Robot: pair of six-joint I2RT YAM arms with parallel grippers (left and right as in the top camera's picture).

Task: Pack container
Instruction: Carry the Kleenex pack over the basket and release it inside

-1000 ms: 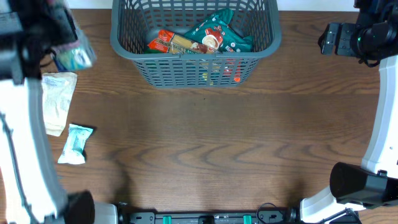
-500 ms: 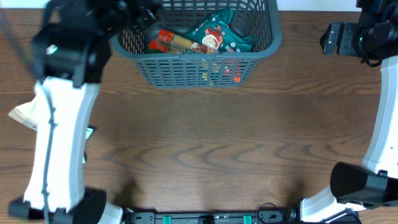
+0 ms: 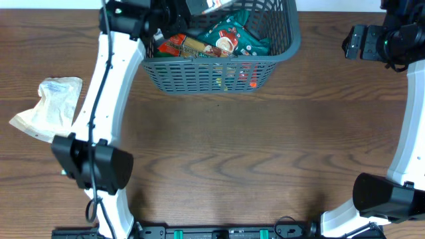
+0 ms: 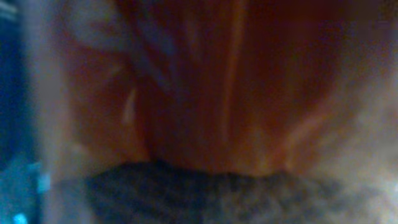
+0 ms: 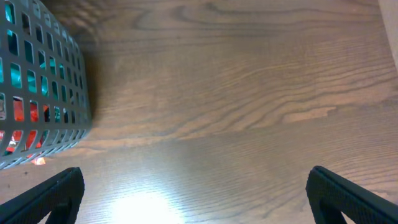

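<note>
The dark grey slatted container [image 3: 199, 76] stands at the back middle of the table, with red [image 3: 174, 44] and teal [image 3: 242, 36] packets inside. My left gripper [image 3: 198, 6] reaches over its far left part, shut on a light packet [image 3: 211, 4] at the frame's top edge. The left wrist view is a blur of orange and red, too close to read. My right gripper [image 3: 346, 42] hovers right of the container, open and empty. In the right wrist view its fingers [image 5: 53, 193] stand wide apart over bare wood, with the container wall [image 5: 37, 93] at the left.
A crumpled white pouch [image 3: 50, 106] lies on the table at the far left. My left arm [image 3: 99, 99] stretches from the front left up to the container. The right arm's base [image 3: 385, 196] sits at the front right.
My left arm has swung from the far left across to above the container, carrying the packet. The small teal and white packet on the left table is now mostly hidden behind the arm. The right arm has not moved.
</note>
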